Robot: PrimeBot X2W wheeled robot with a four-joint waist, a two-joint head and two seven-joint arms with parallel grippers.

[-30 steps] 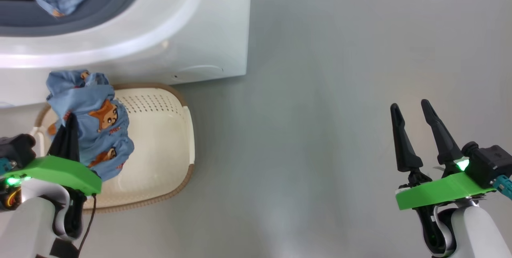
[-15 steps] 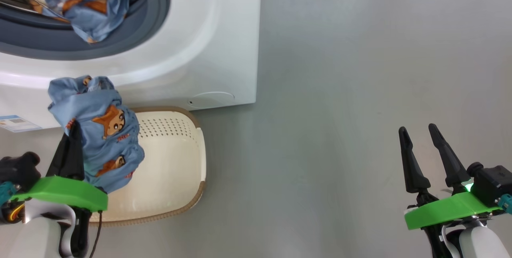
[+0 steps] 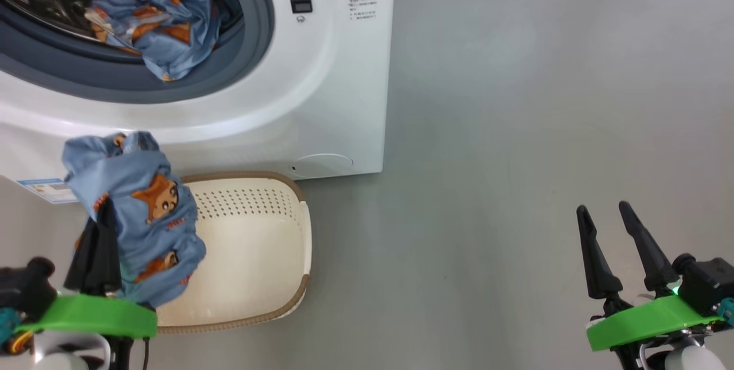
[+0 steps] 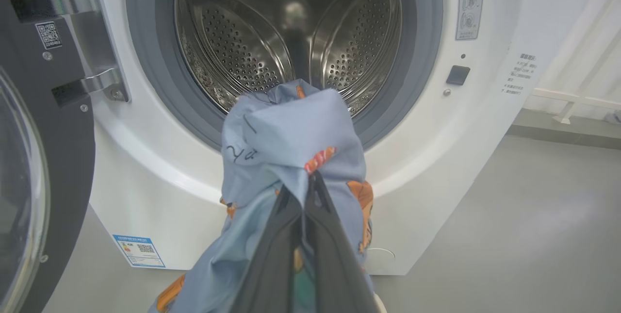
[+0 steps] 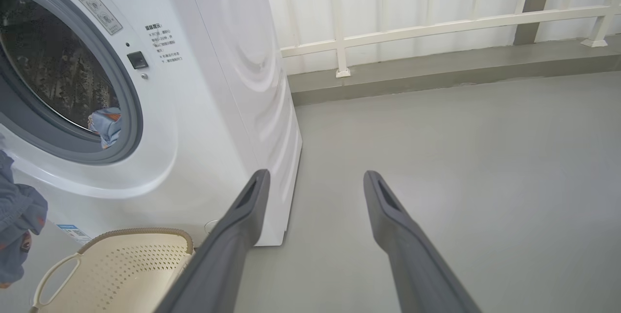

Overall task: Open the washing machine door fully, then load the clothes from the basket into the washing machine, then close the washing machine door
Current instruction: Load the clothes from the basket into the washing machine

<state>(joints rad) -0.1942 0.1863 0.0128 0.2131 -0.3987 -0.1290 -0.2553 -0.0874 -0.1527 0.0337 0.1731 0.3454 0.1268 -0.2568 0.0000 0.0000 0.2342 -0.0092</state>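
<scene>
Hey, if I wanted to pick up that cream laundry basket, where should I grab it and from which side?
Probably the looped side handle of the basket, from above: it stands clear of the perforated wall, leaving a gap for one finger.

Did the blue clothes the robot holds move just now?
Yes. Against the basket, the clothes in the left tool now sit slightly nearer the washing machine.

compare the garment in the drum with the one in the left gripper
The drum garment lies crumpled in the washer opening, drooping onto the gasket; the held garment hangs from the shut left gripper, outside it. Nothing grips the drum garment; the held garment is pinched. Both are light blue with orange-brown cartoon prints.
</scene>
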